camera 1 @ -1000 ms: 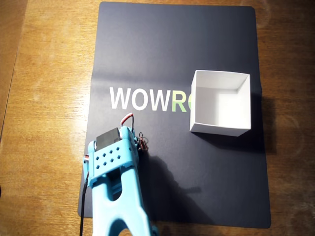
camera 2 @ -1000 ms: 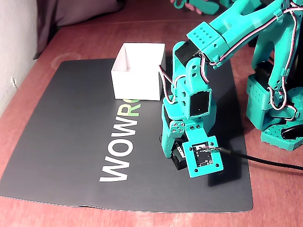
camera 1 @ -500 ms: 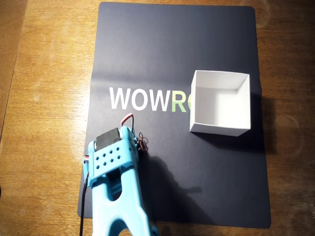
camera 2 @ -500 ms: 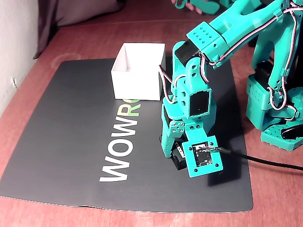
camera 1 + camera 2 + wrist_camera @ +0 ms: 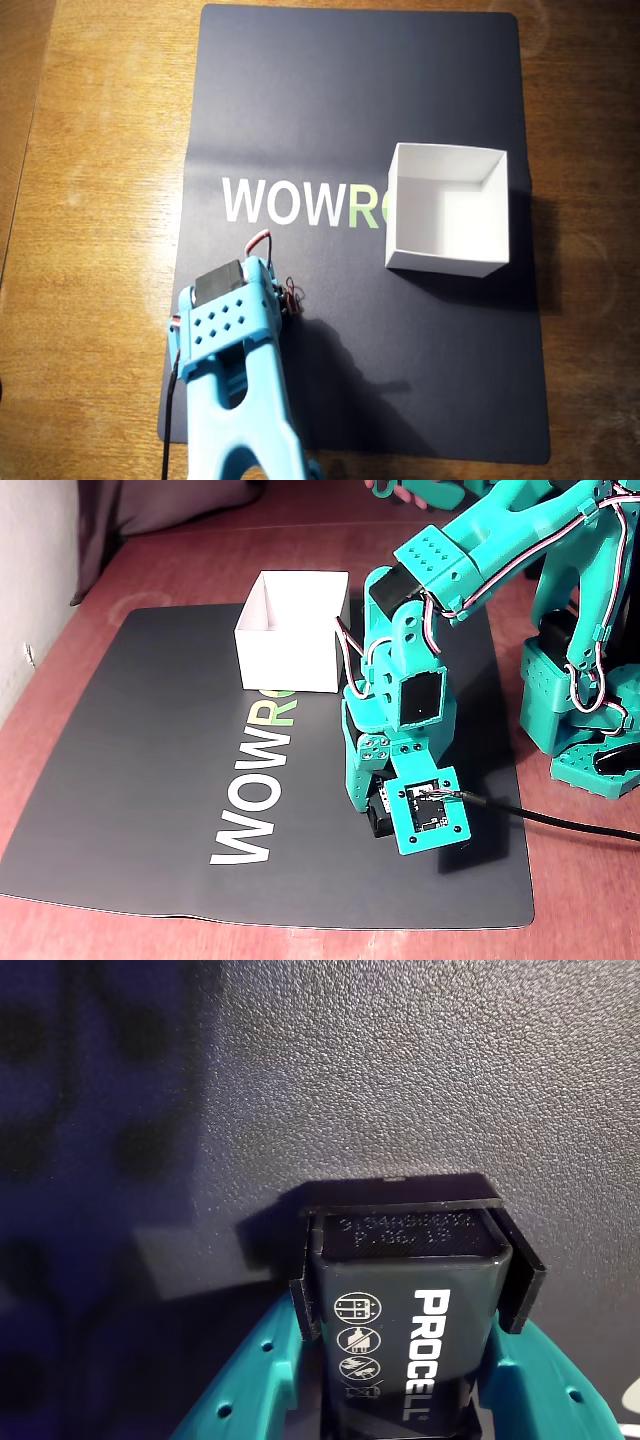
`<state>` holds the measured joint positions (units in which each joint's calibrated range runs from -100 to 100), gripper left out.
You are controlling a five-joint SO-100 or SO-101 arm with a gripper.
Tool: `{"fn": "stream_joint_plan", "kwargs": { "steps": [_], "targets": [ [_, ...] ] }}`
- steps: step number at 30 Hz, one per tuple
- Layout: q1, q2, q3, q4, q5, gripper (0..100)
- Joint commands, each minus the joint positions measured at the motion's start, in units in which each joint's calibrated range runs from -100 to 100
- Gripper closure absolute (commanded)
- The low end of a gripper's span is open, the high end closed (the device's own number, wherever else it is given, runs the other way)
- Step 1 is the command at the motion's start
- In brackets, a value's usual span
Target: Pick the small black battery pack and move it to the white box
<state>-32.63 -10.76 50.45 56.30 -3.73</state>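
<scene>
Battery pack clamped between my gripper's two fingers, PROCELL lettering facing up, my gripper low over the dark mat, white box well apart from my gripper, resting on the same mat.

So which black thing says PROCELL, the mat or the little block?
The little block, the battery between the teal fingers. The mat is big, flat and says WOWRO instead.

Overhead looks straight down, fixed view faces obliquely across, both sharing the mat; wrist close-up.
</scene>
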Motion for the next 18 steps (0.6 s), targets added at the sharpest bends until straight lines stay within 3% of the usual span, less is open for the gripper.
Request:
{"fn": "stream_joint_plan", "kwargs": {
  "steps": [1, 18],
  "targets": [
    [0.6, -0.6, 0.1, 0.8, 0.0, 87],
    [0.6, -1.5, -1.2, 2.4, -0.2, 88]
  ]
}}
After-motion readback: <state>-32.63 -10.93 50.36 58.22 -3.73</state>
